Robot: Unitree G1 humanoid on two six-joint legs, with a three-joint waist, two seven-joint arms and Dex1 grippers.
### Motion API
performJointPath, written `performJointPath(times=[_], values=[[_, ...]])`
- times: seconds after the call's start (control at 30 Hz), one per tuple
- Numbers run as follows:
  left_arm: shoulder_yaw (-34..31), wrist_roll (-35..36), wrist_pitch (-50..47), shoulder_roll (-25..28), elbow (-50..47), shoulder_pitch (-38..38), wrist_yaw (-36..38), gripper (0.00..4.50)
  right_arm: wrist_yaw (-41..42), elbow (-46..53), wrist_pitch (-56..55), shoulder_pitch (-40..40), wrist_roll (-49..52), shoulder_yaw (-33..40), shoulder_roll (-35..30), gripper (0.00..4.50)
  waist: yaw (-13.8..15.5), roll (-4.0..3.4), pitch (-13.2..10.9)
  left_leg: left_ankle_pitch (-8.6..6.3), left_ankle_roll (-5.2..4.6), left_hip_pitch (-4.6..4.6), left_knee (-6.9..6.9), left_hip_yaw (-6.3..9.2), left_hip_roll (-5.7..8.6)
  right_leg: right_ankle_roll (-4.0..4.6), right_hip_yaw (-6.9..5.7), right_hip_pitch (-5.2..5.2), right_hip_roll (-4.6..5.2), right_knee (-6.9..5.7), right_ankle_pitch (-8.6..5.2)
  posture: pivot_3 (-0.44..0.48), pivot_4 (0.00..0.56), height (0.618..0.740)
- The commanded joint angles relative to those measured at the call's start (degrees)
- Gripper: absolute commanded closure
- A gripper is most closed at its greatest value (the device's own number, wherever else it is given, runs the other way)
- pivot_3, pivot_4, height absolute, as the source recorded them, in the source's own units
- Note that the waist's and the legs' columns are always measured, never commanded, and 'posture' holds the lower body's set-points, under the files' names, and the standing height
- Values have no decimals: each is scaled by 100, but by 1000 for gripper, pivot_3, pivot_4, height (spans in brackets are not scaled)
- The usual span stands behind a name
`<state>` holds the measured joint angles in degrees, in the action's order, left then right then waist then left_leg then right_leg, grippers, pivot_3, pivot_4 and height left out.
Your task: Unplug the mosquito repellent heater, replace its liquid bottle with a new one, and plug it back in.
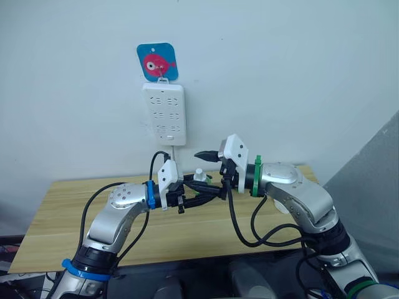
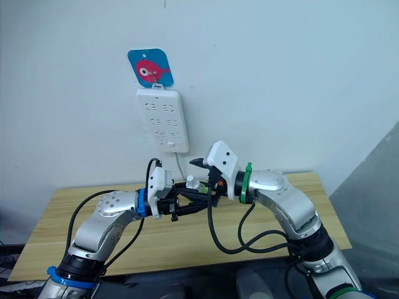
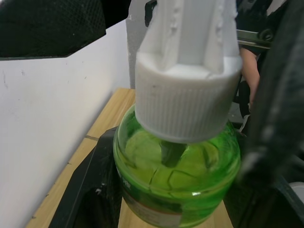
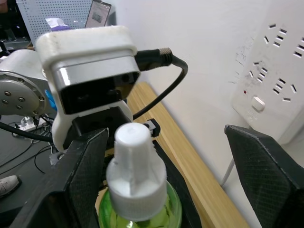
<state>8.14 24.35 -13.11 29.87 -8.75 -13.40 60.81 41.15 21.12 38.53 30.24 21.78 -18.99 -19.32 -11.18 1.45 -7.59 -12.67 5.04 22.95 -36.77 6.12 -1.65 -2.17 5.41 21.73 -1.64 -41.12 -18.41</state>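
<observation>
A green liquid bottle (image 3: 175,180) with a white ribbed cap (image 4: 135,175) is held upright above the table, with my left gripper (image 1: 198,188) shut on its glass body. My right gripper (image 4: 164,137) is open, and its two black fingers (image 4: 76,180) stand wide on either side of the cap without touching it. In the head views the two grippers meet in front of the wall, just below the power strip, with the bottle's cap (image 1: 200,175) between them. The mosquito repellent heater is on the table, partly hidden behind my right arm.
A long white power strip (image 1: 164,114) hangs on the wall from a blue fish hook (image 1: 158,61), its sockets unoccupied and its cord running down behind the grippers. The wooden table (image 1: 68,212) lies under both arms. Black cables loop below each wrist.
</observation>
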Motion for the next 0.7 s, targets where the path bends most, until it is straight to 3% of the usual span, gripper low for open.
performJointPath(times=[0.03,0.47,0.7], values=[[-52,18,76,23,-265,-9,19,2232,133,199,123,30,398,514,-119,421,2,0,0,0,0,0,0,0,0,0,0,0,0,0,0,-170,57,710],[-45,12,99,30,-222,-21,68,2232,1063,381,198,-198,762,998,-1598,421,2,-1,0,0,0,-1,1,-4,1,0,2,0,0,1,0,-187,54,710],[-38,-16,123,45,-211,-23,124,2232,641,892,855,-42,1445,947,-1079,421,-18,-1,1,0,-1,-1,2,-3,-2,0,2,1,-3,1,0,-187,53,710]])
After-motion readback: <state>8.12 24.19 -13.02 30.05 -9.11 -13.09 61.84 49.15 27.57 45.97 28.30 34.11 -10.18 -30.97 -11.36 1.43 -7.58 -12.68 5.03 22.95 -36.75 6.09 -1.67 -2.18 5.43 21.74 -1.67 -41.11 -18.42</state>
